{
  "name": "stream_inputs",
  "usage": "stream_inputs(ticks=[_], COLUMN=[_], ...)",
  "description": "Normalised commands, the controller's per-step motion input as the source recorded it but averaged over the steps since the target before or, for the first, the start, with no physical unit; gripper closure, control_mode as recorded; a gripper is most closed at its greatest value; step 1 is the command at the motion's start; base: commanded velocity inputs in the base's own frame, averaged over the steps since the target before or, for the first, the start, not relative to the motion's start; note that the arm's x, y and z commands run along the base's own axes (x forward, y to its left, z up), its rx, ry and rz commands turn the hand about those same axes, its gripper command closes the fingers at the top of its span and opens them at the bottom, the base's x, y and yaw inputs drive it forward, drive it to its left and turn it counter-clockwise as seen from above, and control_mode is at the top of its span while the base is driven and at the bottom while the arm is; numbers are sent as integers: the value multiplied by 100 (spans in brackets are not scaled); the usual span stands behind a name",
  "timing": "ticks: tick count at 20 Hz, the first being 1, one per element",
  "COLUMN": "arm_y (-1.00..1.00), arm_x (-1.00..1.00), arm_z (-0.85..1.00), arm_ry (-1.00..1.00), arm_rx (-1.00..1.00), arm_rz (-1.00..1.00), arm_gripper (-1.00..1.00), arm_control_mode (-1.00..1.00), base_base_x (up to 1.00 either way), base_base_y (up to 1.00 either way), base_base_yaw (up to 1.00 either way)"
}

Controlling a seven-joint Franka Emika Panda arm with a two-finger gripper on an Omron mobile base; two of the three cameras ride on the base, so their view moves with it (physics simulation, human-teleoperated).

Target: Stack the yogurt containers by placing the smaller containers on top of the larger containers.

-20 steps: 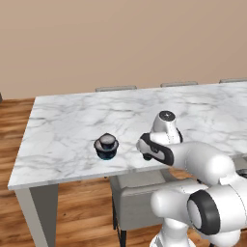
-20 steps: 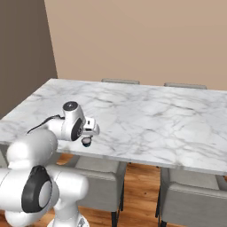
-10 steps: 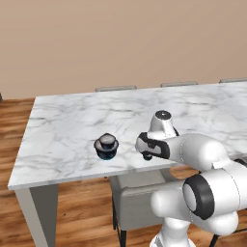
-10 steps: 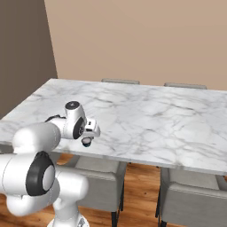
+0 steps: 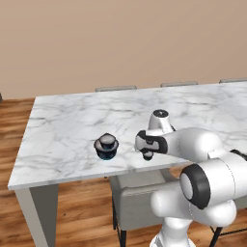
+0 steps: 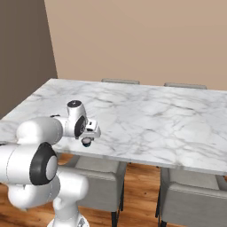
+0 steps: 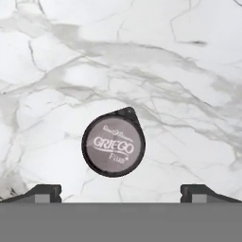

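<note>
Hand point(image 7: 121, 191) spread wide, empty, looking straight down on a yogurt cup point(image 7: 113, 145) on the bench point(image 7: 189, 71). Cup centred between fingertips point(image 7: 43, 193), slightly ahead; stacked cups point(image 5: 106, 146) well apart.

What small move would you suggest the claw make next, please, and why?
Probably descend straight onto the yogurt cup: the open claw hangs above it on the marble table, with the cup's foil top between its fingertips and nothing gripped yet.
</note>
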Motion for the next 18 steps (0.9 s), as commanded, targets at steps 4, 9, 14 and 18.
stream_inputs(ticks=[4, 9, 14, 18], arm_y=[0, 0, 0, 3], arm_x=[7, 20, 11, 0], arm_z=[-17, -19, -13, -17], arm_ry=[2, 1, 2, 5], arm_rx=[0, 0, 0, 0], arm_rz=[-1, -1, 0, 0], arm_gripper=[-100, -100, -100, -100], arm_control_mode=[-100, -100, -100, -100], base_base_x=[0, 0, 0, 0], base_base_y=[0, 0, 0, 0], base_base_yaw=[0, 0, 0, 0])
